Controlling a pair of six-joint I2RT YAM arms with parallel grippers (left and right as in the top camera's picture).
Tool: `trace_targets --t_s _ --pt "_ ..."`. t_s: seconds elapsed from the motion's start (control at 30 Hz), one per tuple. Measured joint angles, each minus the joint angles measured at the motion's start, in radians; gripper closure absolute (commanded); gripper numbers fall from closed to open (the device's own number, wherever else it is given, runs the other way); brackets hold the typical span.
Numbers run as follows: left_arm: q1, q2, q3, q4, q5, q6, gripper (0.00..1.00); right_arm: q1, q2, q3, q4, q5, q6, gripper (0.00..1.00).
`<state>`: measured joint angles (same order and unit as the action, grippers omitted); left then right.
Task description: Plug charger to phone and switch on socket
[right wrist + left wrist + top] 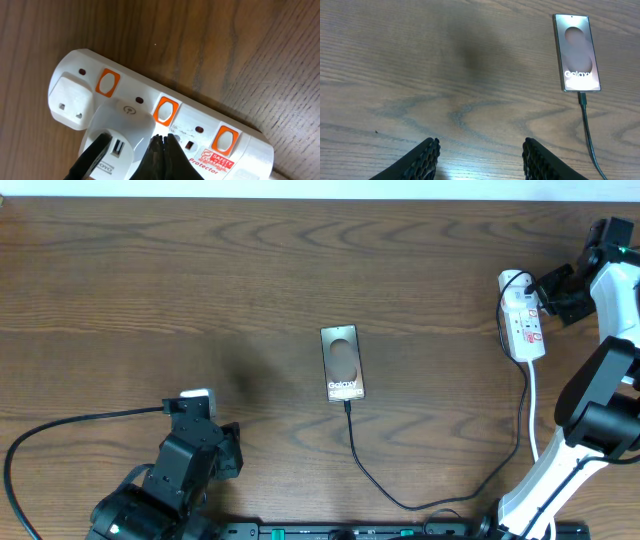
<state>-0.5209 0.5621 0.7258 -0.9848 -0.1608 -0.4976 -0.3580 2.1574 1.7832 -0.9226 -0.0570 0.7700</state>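
The phone point(342, 363) lies face up mid-table, showing "Galaxy"; the left wrist view has the phone point(577, 52) at upper right. The charger point(372, 476), a thin black cable, has its tip point(582, 97) in the phone's lower end and runs right towards the socket point(522, 315). My left gripper point(481, 145) is open over bare wood, left of and nearer than the phone, holding nothing. My right gripper point(162, 137) is shut, its tips against the white socket point(135, 90) just below the middle orange switch point(166, 110), beside a white adapter point(120, 130).
A black plug point(92, 155) sits in the adapter's USB port. Two more orange switches point(108, 82) point(225, 140) flank the middle one. The socket's white cord point(532, 405) runs down the right side next to the right arm point(600, 390). The left arm point(170, 480) fills the bottom left corner.
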Motion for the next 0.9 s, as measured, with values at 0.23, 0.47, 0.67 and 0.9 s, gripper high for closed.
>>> trace_targets --t_s 0.23,0.47,0.67,0.9 --pt "0.000 0.000 0.000 0.000 0.000 0.000 0.45 0.000 0.062 0.002 0.017 -0.008 0.003 0.99" --pt "0.000 0.000 0.000 0.000 0.000 0.000 0.45 0.000 0.081 0.002 0.038 -0.013 0.003 0.99" --pt "0.000 0.000 0.000 0.000 0.000 0.000 0.45 0.000 0.081 0.002 0.053 -0.016 0.003 0.99" --pt "0.000 0.000 0.000 0.000 0.000 0.000 0.44 0.000 0.081 0.002 0.053 -0.018 -0.005 0.99"
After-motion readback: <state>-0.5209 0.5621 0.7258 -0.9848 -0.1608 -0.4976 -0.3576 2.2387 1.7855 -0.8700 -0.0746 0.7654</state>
